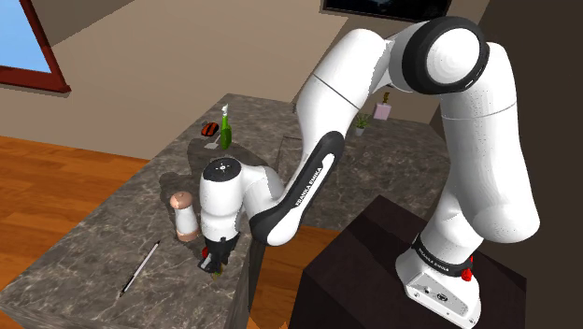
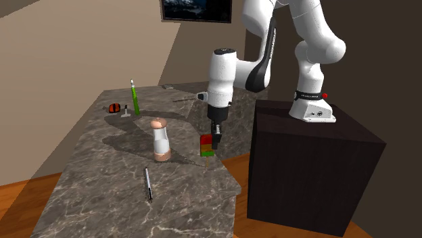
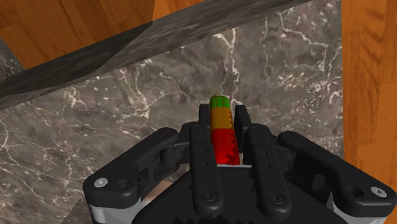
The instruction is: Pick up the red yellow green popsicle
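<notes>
At the centre of the second exterior view, the hand (image 2: 216,140) is clamped on the red, yellow and green popsicle (image 2: 206,146). It holds the popsicle upright near the table (image 2: 101,176) edge, apparently ready for lifting.

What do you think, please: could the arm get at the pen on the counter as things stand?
Probably not yet: the pen lies in the open, but the fingers are clasped on the popsicle.

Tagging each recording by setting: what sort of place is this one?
Likely a room in a house, perhaps a kitchen: a dark veined counter, a wood floor, a framed window and a small potted plant.
</notes>
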Tool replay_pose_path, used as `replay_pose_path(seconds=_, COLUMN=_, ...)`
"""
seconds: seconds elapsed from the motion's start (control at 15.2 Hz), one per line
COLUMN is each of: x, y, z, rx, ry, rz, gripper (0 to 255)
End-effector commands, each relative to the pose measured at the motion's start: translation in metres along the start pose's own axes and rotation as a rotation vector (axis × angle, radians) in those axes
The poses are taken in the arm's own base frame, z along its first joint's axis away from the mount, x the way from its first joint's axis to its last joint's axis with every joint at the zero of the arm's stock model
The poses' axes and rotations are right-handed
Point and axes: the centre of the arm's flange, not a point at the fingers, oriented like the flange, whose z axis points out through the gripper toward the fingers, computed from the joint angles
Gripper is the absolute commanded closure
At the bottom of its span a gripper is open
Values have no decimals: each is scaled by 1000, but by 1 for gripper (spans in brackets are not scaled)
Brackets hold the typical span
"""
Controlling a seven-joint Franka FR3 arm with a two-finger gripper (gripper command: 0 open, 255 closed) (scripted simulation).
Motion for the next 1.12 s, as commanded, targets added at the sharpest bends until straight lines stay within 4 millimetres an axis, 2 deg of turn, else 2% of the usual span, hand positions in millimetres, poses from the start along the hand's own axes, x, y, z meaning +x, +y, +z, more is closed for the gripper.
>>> replay_pose_path(seconds=0.0, x=1, y=0, z=-5, rx=0, ry=0, rz=0, gripper=255)
replay_pose_path(seconds=0.92, x=7, y=0, z=-79, rx=0, ry=0, rz=0, gripper=255)
replay_pose_path(seconds=1.06, x=7, y=0, z=-79, rx=0, ry=0, rz=0, gripper=255)
